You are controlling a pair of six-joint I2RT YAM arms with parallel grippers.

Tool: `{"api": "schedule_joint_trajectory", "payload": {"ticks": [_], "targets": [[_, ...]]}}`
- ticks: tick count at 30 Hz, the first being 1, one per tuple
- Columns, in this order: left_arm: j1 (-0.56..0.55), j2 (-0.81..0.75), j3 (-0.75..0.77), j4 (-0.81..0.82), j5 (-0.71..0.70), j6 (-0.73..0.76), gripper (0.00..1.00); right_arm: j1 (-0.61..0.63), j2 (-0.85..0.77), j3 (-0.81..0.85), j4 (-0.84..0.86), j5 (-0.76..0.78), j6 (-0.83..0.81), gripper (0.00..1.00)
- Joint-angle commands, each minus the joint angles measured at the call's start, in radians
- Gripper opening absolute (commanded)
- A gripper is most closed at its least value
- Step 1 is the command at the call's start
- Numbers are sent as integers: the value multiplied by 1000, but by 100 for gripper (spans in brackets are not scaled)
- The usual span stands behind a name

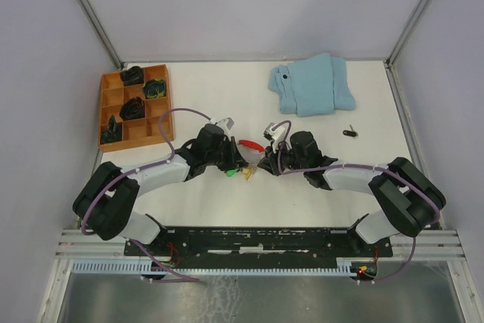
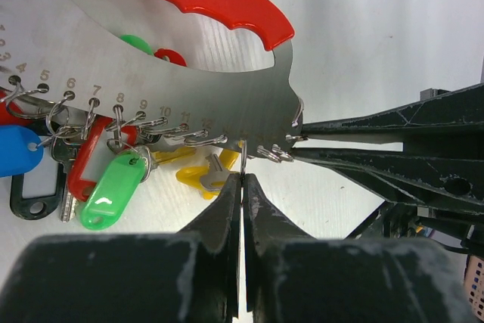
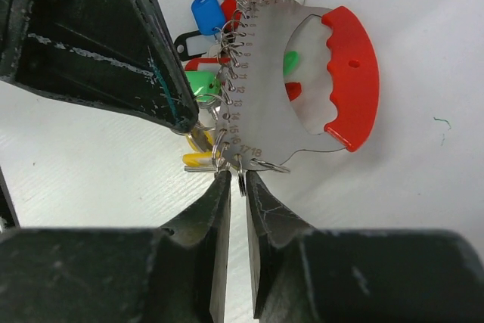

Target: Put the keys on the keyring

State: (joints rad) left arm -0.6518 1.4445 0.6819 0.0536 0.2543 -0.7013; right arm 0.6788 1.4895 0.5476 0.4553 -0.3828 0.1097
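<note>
Keyring [image 2: 227, 96]: grey numbered plate, red grip, bright keys [image 2: 113, 187] hanging.
Left claw [image 2: 242, 187]: clenched on keyring.
Right claw [image 3: 239, 183]: I can't tell; fingers [image 3: 219, 209] narrowly apart.

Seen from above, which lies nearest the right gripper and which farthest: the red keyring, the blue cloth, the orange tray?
1. keyring, right at the right gripper, between both arms.
2. blue cloth, toward the far edge, right of centre.
3. orange tray, far left corner.
</note>
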Motion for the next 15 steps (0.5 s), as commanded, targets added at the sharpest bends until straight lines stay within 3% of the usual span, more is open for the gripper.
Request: {"api": "schedule_joint_trajectory", "payload": {"ticks": [1, 9, 15], "targets": [[0, -32, 39, 39, -4, 20, 3, 6, -12, 32, 54, -44, 11, 19], [0, -38, 35, 40, -11, 16, 3, 5, -7, 28, 53, -64, 31, 18], [0, -46, 33, 42, -7, 14, 3, 6, 19, 40, 60, 18, 34, 14]]}}
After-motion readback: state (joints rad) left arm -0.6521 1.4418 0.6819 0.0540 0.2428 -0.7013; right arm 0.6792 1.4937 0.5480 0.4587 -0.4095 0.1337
